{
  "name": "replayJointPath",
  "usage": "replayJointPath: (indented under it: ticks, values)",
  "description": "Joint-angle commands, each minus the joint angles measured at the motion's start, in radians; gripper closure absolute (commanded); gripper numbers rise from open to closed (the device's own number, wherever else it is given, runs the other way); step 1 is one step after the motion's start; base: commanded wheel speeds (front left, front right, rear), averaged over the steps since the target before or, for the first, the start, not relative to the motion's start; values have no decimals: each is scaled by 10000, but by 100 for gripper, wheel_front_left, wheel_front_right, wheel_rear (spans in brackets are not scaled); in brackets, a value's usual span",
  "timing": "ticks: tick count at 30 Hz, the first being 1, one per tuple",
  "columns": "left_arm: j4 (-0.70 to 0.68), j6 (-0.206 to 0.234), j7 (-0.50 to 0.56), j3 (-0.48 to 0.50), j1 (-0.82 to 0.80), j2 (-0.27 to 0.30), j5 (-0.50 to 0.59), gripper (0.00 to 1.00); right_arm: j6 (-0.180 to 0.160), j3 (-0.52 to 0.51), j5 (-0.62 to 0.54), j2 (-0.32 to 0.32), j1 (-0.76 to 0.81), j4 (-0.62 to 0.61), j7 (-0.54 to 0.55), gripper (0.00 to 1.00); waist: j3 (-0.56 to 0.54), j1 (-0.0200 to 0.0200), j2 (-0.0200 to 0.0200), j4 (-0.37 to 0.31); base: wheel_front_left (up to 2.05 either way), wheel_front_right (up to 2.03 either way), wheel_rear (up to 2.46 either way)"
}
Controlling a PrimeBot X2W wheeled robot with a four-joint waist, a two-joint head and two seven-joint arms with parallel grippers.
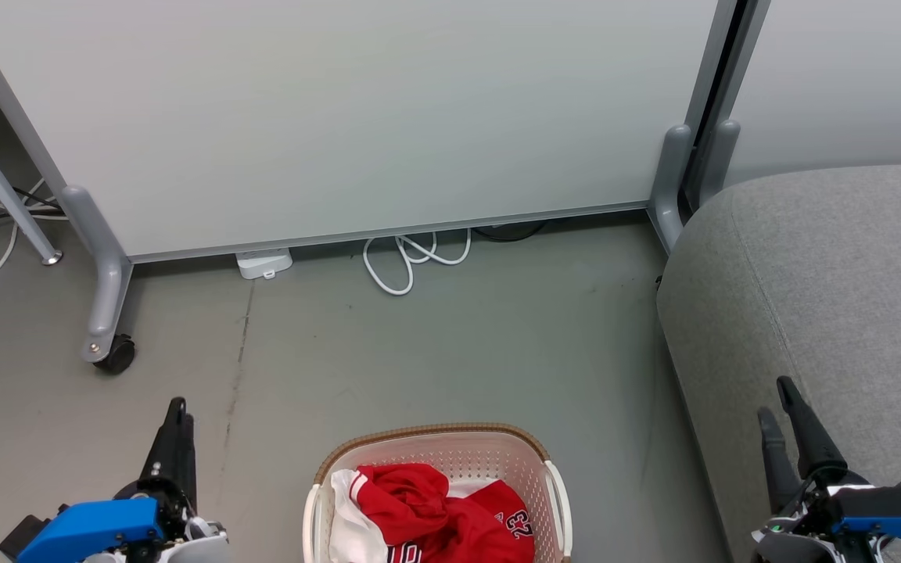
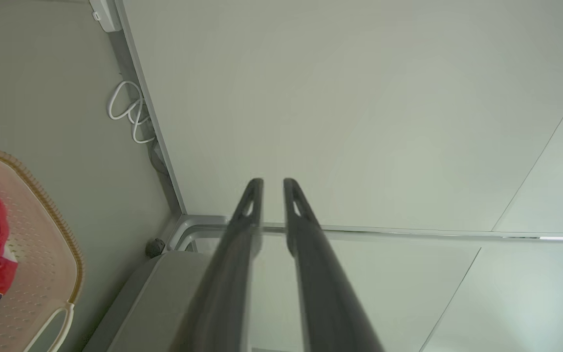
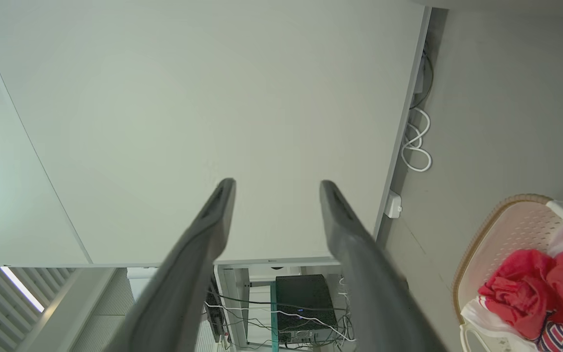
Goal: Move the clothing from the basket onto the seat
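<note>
We see the cream-white perforated plastic laundry basket [image 1: 435, 432], rimmed in brown woven-look trim, standing on the grey floor [image 1: 450, 352]. A strip of bare floor lies between it and the large grey fabric sofa [image 1: 834, 289] on our right. The crumpled red and white sports clothing [image 1: 435, 508], a red jersey marked 23 among it, lies inside the basket. Our left gripper [image 1: 177, 407] hangs over the floor left of the basket, its dark fingers parted by a narrow gap and grasping nothing. Our right gripper [image 1: 776, 399] shows against the sofa's near edge, fingers spread wide, released and empty. A white cable [image 1: 411, 258] coils on the floor at the foot of a pale partition panel [image 1: 357, 117].
</note>
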Motion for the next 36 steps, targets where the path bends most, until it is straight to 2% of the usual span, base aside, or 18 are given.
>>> replayJointPath:
  ticks: [1,14,21,30,36]
  values:
    - [-191,-2,-138,-156,-255,55,66,0,13,107,10,-27,-155,-233,-144,0,0,0,0,-1,0,0,0]
    - [-244,2,-720,-651,-369,67,376,0,17,483,-130,-34,-132,-471,-727,0,-1,0,0,5,0,0,0]
    - [-250,76,-1025,-833,-434,73,828,0,20,546,-1002,-38,-153,-471,-1031,0,-2,0,0,0,0,0,0]
    - [-426,419,-1380,-1114,-477,80,2911,0,24,714,-3099,-42,-205,-501,-1388,0,-1,0,0,-30,0,0,0]
    - [-436,638,-1600,-1444,-479,84,4819,0,26,815,-4772,-46,-243,-490,-1607,0,-4,0,0,-30,0,0,0]
